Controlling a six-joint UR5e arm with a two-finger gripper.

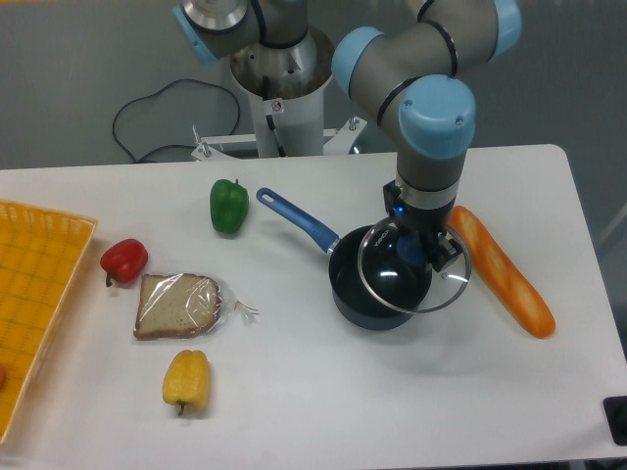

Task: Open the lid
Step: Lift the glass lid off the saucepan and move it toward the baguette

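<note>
1. The baguette (502,270) lies just right of the saucepan (370,294); wrapped bread (176,305) and the yellow basket (39,313), cut off at the frame's left edge, sit further left
2. Three peppers: green (228,205), red (124,259), yellow (186,380)
3. The gripper (415,251) leaves the blue knob partly in view, closed on the lid (415,269), which is tilted and shifted right over the saucepan

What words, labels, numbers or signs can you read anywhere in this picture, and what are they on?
None can be read.
Small red-and-white sticker on the robot base: too small to read.
Faint pale marking on the gripper body above the lid: blurred, unreadable.
</note>
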